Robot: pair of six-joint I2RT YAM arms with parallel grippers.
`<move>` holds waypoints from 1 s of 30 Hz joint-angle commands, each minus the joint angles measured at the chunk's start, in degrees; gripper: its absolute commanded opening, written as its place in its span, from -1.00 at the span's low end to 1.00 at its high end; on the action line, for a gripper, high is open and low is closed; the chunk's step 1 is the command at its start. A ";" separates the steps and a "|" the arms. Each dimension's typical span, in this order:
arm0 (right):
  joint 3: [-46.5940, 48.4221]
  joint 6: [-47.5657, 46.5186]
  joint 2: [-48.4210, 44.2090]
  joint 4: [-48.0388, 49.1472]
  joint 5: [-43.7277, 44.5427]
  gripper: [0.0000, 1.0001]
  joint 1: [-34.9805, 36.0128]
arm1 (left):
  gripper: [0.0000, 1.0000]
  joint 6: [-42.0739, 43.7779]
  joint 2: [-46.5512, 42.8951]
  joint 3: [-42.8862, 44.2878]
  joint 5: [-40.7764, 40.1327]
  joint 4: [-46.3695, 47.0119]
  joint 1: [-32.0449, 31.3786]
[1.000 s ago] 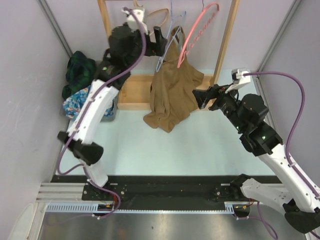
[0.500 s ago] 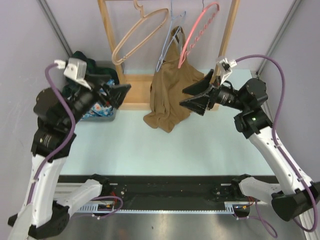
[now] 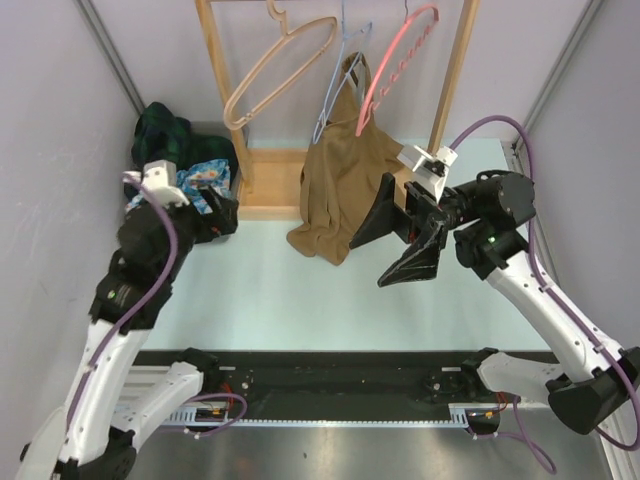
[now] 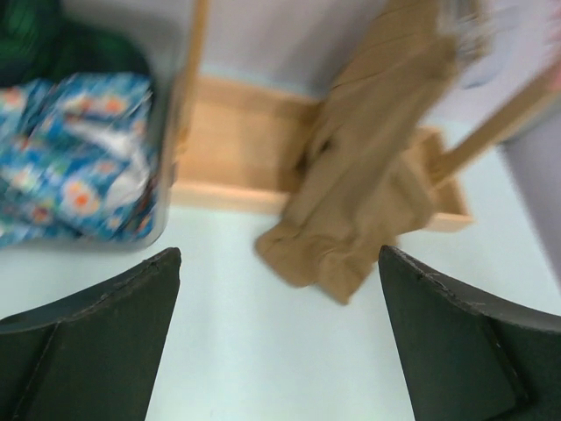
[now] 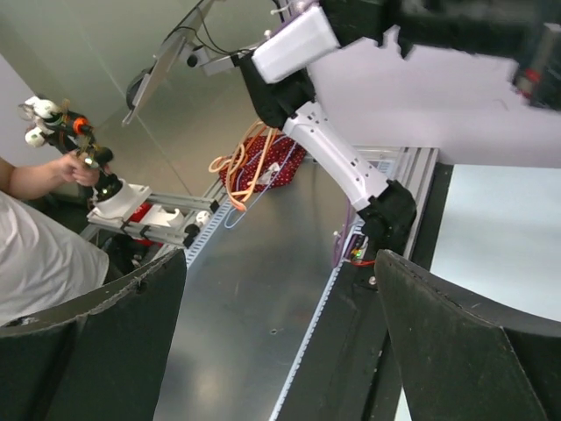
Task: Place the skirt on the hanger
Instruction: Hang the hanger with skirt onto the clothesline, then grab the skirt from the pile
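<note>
1. Lilac walls close in a pale green tabletop (image 3: 300, 300), with a wooden rack (image 3: 452, 75) standing at its far edge.
2. Three hangers hang from the rack's rail: a beige hanger (image 3: 285, 60) on the left, a thin blue hanger (image 3: 335, 90) in the middle and a pink hanger (image 3: 395, 60) on the right.
3. The brown skirt (image 3: 340, 190) hangs from the rail between the blue and pink hangers. Which of the two carries it cannot be told.
4. Its lower folds lie bunched on the tabletop, just in front of the rack's wooden base.
5. Left of the rack is a bin (image 4: 165, 167) holding a blue flowered cloth (image 3: 205, 175), with a dark green garment (image 3: 160, 130) behind it.
6. The left tool (image 4: 279, 259) is above the tabletop near the bin, well apart from the skirt. Its fingers are spread wide and hold nothing. Its wrist view is blurred and shows the bin on the left and the skirt at centre right.
7. The right tool (image 3: 367, 264) hangs over the tabletop just right of the skirt's lower folds. Its fingers are wide apart and empty, with no contact with the cloth visible.
8. The right wrist view faces the near side. It shows the left arm (image 5: 337, 158), a metal floor (image 5: 263, 307), and at the left edge a person's hand (image 5: 83, 167) on a handle.
</note>
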 commanded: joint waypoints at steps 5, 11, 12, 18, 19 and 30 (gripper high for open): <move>4.95 -21.26 -3.14 -25.45 0.83 0.85 -0.63 | 0.86 -7.11 10.60 -8.28 -7.30 2.51 6.73; 8.81 -39.00 -3.14 -48.10 14.85 0.84 -0.72 | 0.82 -6.85 16.40 -10.83 0.08 9.20 19.02; 9.25 -41.22 -3.05 -50.42 16.99 0.84 -0.28 | 0.81 -5.81 17.98 -10.83 0.88 10.26 20.09; 11.63 -47.04 -2.61 -58.44 27.02 0.83 1.30 | 0.75 -3.60 25.89 -8.46 4.92 14.04 27.12; 11.63 -47.04 -2.78 -58.09 27.81 0.83 1.65 | 0.75 -3.60 28.17 -8.03 4.84 14.92 27.48; 12.86 -46.16 -2.78 -59.14 35.02 0.83 4.64 | 0.60 -4.04 39.26 -9.87 5.29 28.63 28.62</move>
